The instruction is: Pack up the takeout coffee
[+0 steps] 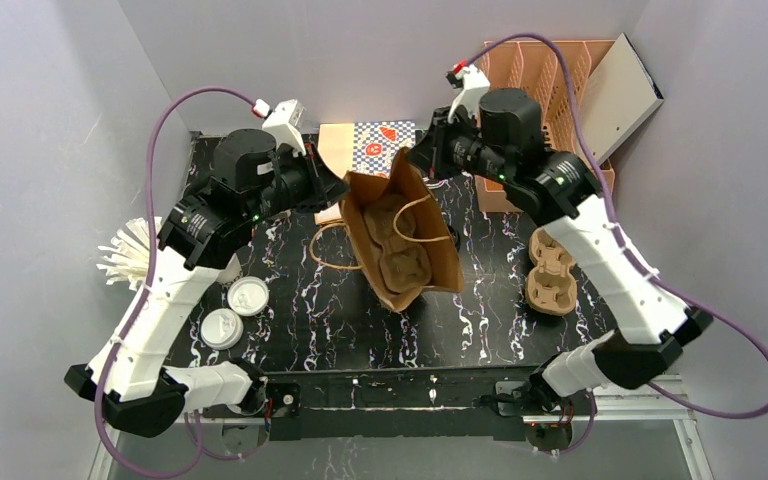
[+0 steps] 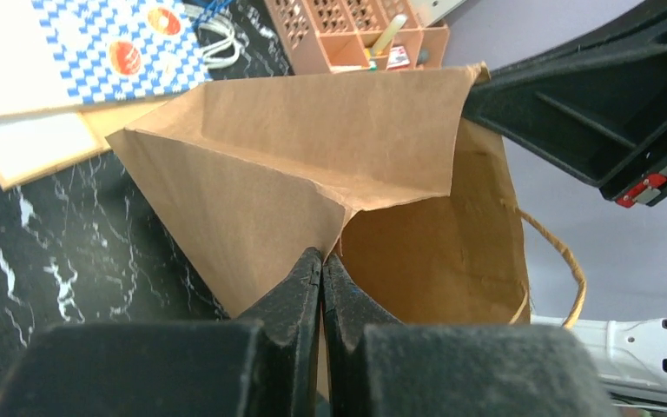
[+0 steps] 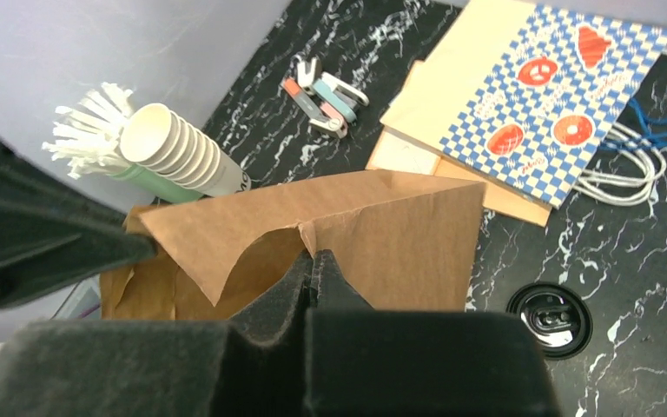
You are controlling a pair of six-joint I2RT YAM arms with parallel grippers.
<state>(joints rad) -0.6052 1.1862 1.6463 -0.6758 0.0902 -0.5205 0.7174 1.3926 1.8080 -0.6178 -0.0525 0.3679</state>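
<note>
Two takeout coffee cups with white sip lids stand at the near left, one [image 1: 248, 296] beside the other [image 1: 222, 328]; their sides are hidden from above. An open brown paper bag [image 1: 443, 262] hangs in the air over mid-table with a cardboard cup carrier [image 1: 401, 252] inside. My left gripper [image 1: 345, 188] is shut on the bag's left rim [image 2: 252, 182], its fingertips [image 2: 308, 278] pinching the paper edge. My right gripper [image 1: 407, 160] is shut on the opposite rim [image 3: 382, 226], its fingertips [image 3: 330, 274] closed on the paper. The two hold the bag's mouth open between them.
A second cup carrier [image 1: 550, 270] lies right of the bag. A stack of lidless cups [image 3: 182, 152] with white stirrers sits at the left wall. A checked paper bag [image 3: 538, 104], clips [image 3: 326, 95] and a loose black lid [image 3: 550, 319] lie behind. A pink organiser [image 1: 550, 90] stands back right.
</note>
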